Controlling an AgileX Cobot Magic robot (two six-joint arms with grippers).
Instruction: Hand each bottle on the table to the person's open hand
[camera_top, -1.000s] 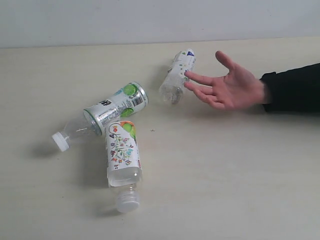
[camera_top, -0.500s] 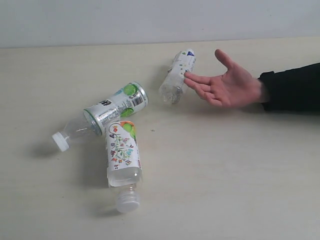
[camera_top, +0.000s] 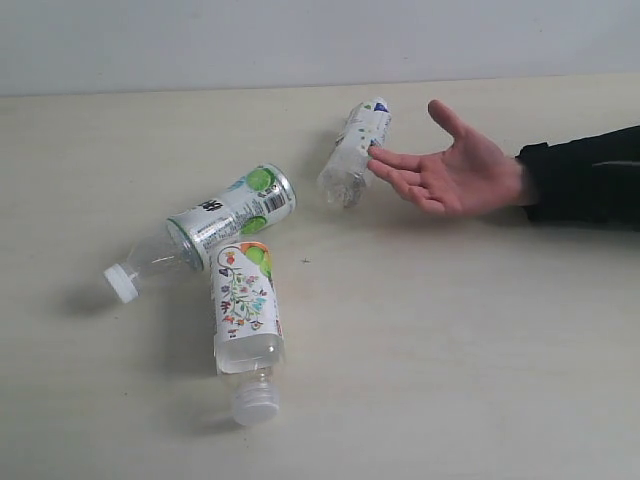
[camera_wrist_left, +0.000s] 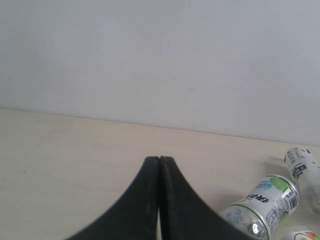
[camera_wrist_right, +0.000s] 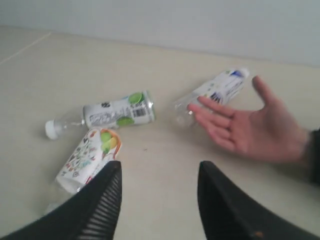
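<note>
Table (camera_top: 450, 350): pale cream top fills your exterior view, with a plain light wall (camera_top: 300, 40) behind it.

Black sleeve (camera_top: 585, 175): comes in from the right edge. The person's open hand (camera_top: 455, 175) is palm up with the fingers extended, low over the table.

Three bottles are in your view, all lying on their sides on the table:
- Green-lime bottle (camera_top: 225, 220): left of centre, its white cap (camera_top: 121, 283) pointing to the near left.
- White floral bottle (camera_top: 245, 305): just in front of it, base end against the green-lime label, cap toward the near edge.
- White bottle with purple marks (camera_top: 355, 150): farther back, right beside the fingertips. You cannot tell whether they touch.

Right gripper (camera_wrist_right: 160, 170): jaws spread, nothing between them, above the table short of the hand and bottles.

Left gripper (camera_wrist_left: 159, 165): fingers pressed together, empty, well to the side of the bottles.
</note>
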